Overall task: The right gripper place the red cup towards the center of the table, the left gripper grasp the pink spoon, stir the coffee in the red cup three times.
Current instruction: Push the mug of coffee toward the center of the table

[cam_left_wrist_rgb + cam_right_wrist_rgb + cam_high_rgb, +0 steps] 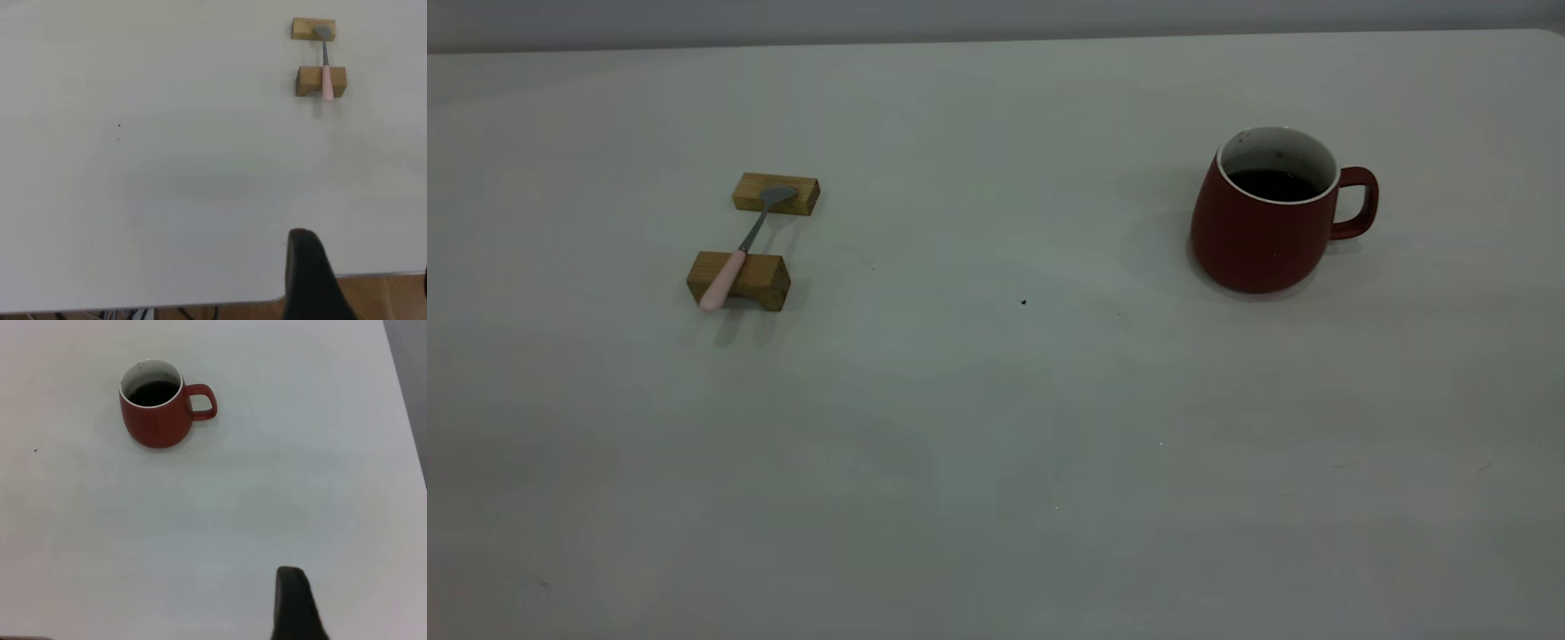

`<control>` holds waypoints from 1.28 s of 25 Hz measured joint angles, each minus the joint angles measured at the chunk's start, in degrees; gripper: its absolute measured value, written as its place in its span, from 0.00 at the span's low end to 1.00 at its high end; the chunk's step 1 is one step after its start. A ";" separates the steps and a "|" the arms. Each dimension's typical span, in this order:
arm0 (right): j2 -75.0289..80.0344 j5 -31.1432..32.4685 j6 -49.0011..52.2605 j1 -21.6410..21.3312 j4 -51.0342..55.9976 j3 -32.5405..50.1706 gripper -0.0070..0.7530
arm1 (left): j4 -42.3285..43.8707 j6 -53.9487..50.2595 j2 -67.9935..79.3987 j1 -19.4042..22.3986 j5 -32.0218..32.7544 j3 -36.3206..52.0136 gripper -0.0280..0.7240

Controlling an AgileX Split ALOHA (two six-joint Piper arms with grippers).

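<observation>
Toward the table's right edge, well short of its far edge, the red cup (1267,227) stands upright with its loop handle (1357,203) turned to the right edge and the coffee (1272,184) lying dark some way below the white rim. It looks like glazed ceramic: stiff, fairly heavy with liquid in it, slick on its rounded belly, and liable to chip or slop if jolted. The handle seems the surest place to take hold, since it faces outward and gives the fingers something to close around; a pinch on the wall risks slipping. Any slide toward the middle should be slow and level.

Over by the left edge, well apart from the cup, the pink spoon (740,252) bridges two wooden blocks (738,280), its grey bowl on the far block and its pale handle overhanging the near one. It looks light, rigid and thin; the raised span between the blocks leaves room underneath for fingers, so the handle near the near block is my pick.

Only a dark finger (310,280) of the left gripper shows, off the table's (996,427) edge, and one finger (297,607) of the right gripper above bare tabletop well in front of the cup; I cannot tell whether either is spread or closed, and neither holds anything
</observation>
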 joint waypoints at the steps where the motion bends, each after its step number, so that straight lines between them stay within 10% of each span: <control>1: 0.00 0.00 0.00 0.00 0.00 0.00 0.68 | 0.00 0.00 0.00 0.00 0.00 0.00 0.67; 32: 3.59 0.00 -0.19 0.00 0.08 -2.17 0.69 | 0.00 0.32 0.00 0.00 0.04 0.00 0.67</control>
